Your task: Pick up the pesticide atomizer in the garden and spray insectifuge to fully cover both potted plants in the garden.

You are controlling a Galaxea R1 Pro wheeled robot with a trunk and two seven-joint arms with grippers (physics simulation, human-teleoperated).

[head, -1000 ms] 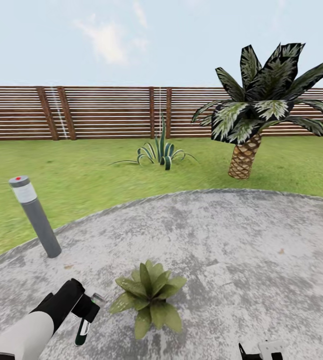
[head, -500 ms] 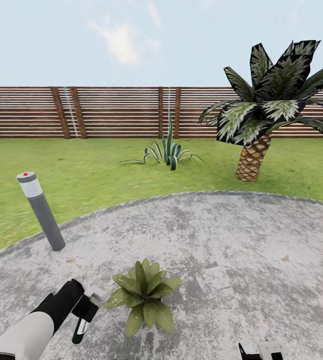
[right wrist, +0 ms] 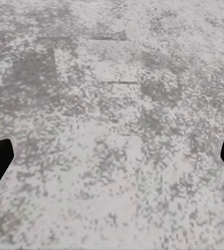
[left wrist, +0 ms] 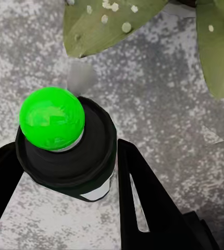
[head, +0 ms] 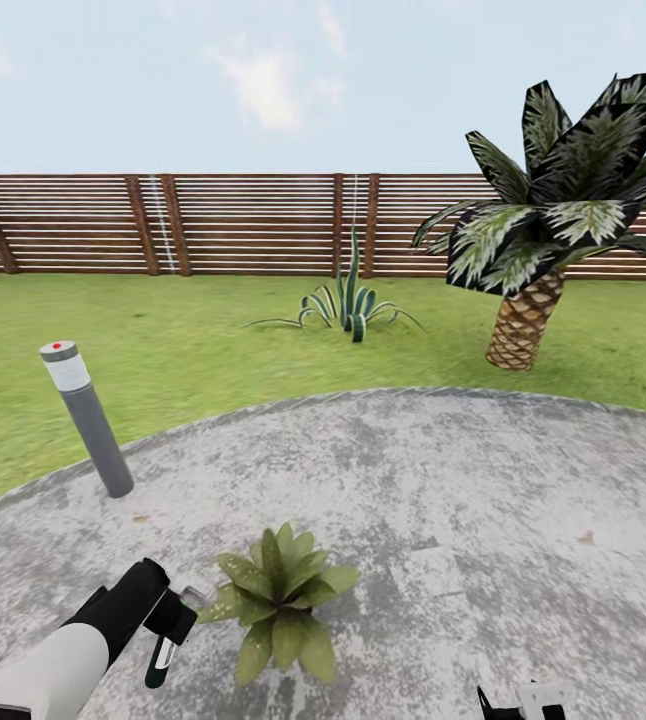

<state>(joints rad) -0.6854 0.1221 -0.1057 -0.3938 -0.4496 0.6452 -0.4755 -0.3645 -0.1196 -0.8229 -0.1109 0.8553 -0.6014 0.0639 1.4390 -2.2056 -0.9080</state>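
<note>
My left gripper (head: 170, 632) is shut on the pesticide atomizer (head: 163, 661), whose dark green body hangs below the fingers. In the left wrist view the atomizer's black head with its green spot (left wrist: 52, 119) sits between the two black fingers (left wrist: 143, 203). One potted plant (head: 278, 600), a low rosette of broad green leaves, stands on the patio just right of the atomizer; its pot is hidden under the leaves. Its leaves (left wrist: 107, 21) carry white specks. My right gripper (right wrist: 112, 156) is open over bare paving and peeks in at the head view's lower edge (head: 523, 702).
The round grey patio (head: 443, 470) is ringed by lawn (head: 213, 350) and a brown slat fence (head: 243, 225). A grey bollard (head: 88, 420) stands at the patio's left rim. A palm (head: 543, 230) and a spiky striped plant (head: 348, 305) grow on the lawn beyond.
The whole picture has slid right, so the camera has turned left. The potted plant now sits a little closer to the held atomizer. Both arms keep their places in the view.
</note>
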